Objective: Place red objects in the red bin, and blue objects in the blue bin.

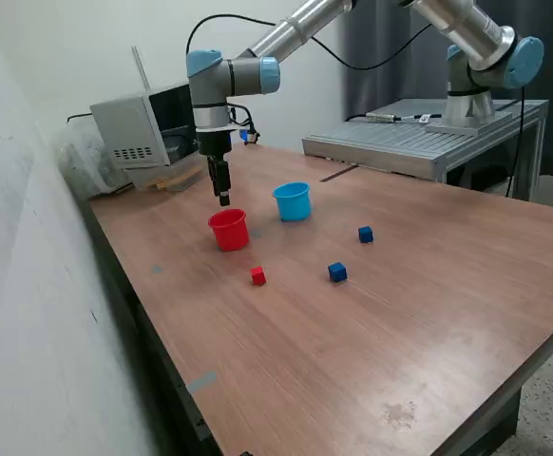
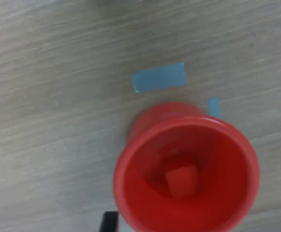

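My gripper (image 1: 223, 197) hangs just above the red cup (image 1: 228, 229), fingers pointing down. In the wrist view the cup (image 2: 131, 159) takes up the lower middle of the frame and one red cube (image 2: 181, 180) lies inside it. Dark fingertips (image 2: 109, 223) show wide apart at the frame's edge, so the gripper is open and empty. A second red cube (image 1: 257, 275) lies on the table in front of the red cup. The light blue cup (image 1: 293, 201) stands to the exterior view's right of the red cup. Two dark blue cubes (image 1: 337, 273) (image 1: 365, 234) lie on the table further right.
A grey box-like device (image 1: 139, 128) stands at the back of the wooden table (image 1: 400, 323). A metal platform (image 1: 419, 138) holding the arm's base is at the back right. Blue tape patches (image 2: 159, 77) lie beside the red cup. A wall runs along the exterior view's left.
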Robot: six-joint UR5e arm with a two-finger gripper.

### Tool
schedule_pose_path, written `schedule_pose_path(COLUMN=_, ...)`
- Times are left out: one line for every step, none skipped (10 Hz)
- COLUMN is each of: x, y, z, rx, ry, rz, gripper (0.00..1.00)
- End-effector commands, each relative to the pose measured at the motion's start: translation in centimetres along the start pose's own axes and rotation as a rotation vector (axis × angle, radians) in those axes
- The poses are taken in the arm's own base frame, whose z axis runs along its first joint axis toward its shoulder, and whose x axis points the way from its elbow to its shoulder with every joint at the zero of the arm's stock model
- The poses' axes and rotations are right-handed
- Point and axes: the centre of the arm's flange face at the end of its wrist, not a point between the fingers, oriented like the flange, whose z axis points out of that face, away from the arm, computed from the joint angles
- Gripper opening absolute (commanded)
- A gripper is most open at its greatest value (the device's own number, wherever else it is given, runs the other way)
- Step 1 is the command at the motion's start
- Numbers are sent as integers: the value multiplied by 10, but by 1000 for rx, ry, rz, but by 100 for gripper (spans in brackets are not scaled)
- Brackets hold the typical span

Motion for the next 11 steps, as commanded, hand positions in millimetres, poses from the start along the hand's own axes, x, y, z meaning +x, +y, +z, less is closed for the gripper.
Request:
schedule_pose_path(x=34, y=-5, z=-9, rx=1, ry=7, rz=-34, gripper=100)
schedule_pose_path(x=71, y=-13, z=-14, rx=17, ry=14, rz=-71, gripper=100)
schedule_pose_path(x=92, y=-17, z=-17, rx=35, ry=17, rz=-69, gripper=100)
schedule_pose_path(x=112, y=-19, z=-24, rx=31, ry=21, rz=-57, gripper=100)
schedule_pose_path(x=131, y=-22, z=-28, rx=23, ry=26, rz=-42, gripper=100)
schedule_pose_path(x=144, y=-25, z=-32, rx=17, ry=30, rz=-25, gripper=100)
schedule_pose_path(x=160, y=-28, z=-36, rx=10, ry=36, rz=-11, gripper=100)
schedule_pose_path(x=171, y=-28, z=-38, rx=1, ry=40, rz=4, gripper=100)
schedule_pose_path(x=181, y=-25, z=-32, rx=-8, ry=44, rz=32, gripper=100)
schedule_pose_path(x=182, y=-19, z=-18, rx=-5, ry=43, rz=37, gripper=100)
schedule_pose_path(x=183, y=-13, z=-3, rx=-8, ry=44, rz=43, gripper=100)
